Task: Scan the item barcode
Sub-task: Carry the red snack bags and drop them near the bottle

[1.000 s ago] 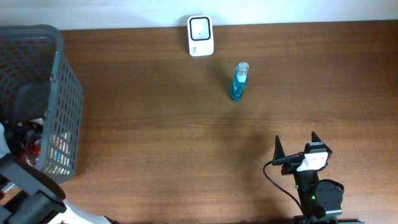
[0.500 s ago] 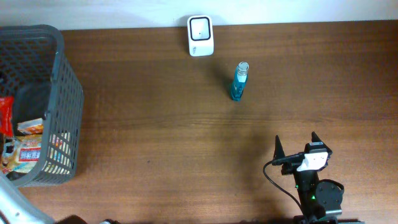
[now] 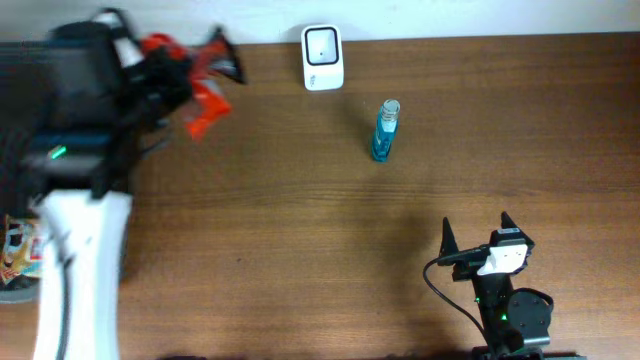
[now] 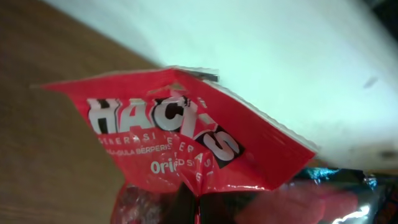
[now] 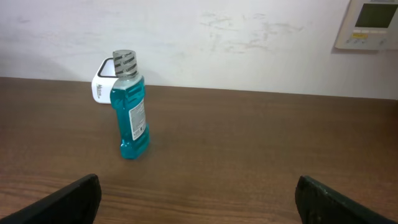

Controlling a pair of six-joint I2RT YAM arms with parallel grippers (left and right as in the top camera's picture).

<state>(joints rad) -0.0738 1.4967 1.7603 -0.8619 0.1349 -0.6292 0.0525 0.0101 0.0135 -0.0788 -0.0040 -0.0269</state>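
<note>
Up at the far left of the table [image 3: 300, 220], the left gripper [image 3: 197, 75] is pinched tight on a red candy packet [image 3: 205, 108], which it holds in the air near the back edge. To the right, well apart, a white scanner [image 3: 322, 57] sits at the back edge, with only tabletop between them. Further right a blue bottle [image 3: 384, 132] stands upright. At the near right, the right gripper [image 3: 476, 225] has its jaws spread wide and holds nothing.

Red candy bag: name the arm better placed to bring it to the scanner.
Left. The left pincer is shut on the red candy bag, well to the left of the white scanner. The right pincer stands open and empty, farther from it.
</note>
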